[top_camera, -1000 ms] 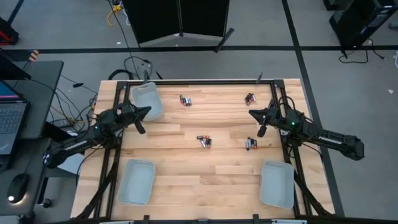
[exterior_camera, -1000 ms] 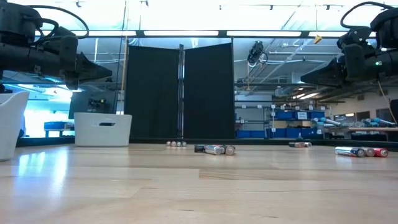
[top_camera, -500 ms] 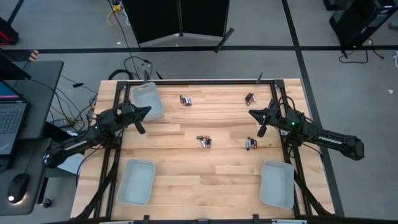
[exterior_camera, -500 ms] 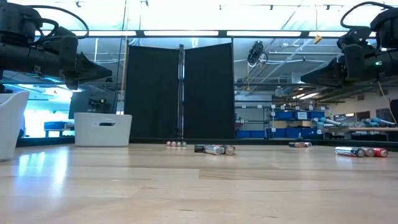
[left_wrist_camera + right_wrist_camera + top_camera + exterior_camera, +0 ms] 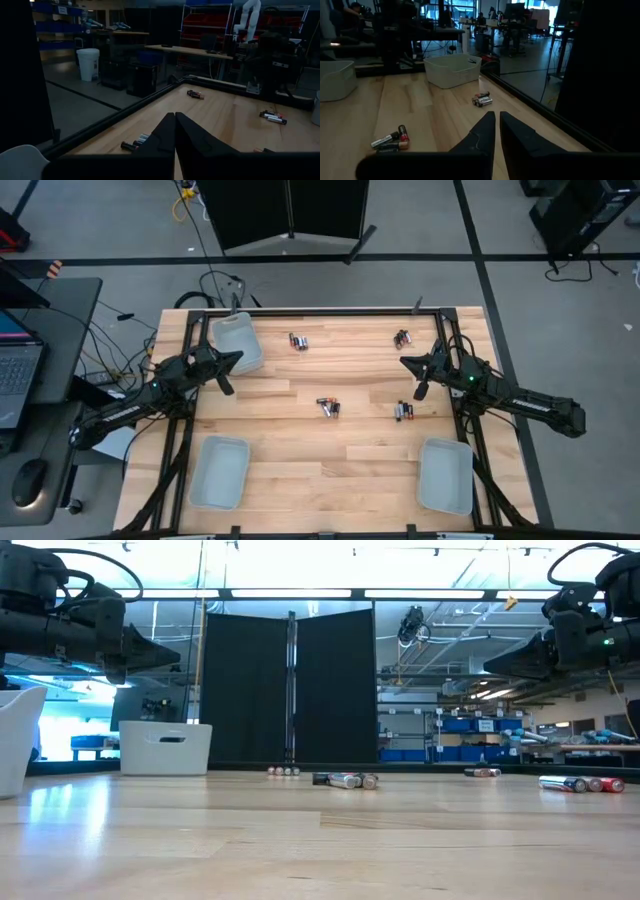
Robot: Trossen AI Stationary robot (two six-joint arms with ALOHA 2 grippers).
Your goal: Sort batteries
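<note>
Batteries lie on the wooden table in small clusters: far centre (image 5: 298, 341), far right (image 5: 402, 338), middle (image 5: 328, 407) and right of middle (image 5: 404, 412). The low view shows them lying on their sides, such as the middle cluster (image 5: 345, 780). My left gripper (image 5: 238, 358) hovers shut above the table's left side, beside the far-left tray, its fingers pointing toward the right; its wrist view shows the fingertips together (image 5: 175, 115), with the far-centre cluster (image 5: 135, 144) to their left. My right gripper (image 5: 403, 361) hovers shut on the right side between the two right clusters, pointing left, fingertips together (image 5: 496, 114).
Three pale grey trays stand on the table: far left (image 5: 235, 340), near left (image 5: 220, 472) and near right (image 5: 446, 475). Bare wood lies between the near trays and along the near edge. A black frame rims the table. A desk with a laptop (image 5: 20, 375) stands to the left.
</note>
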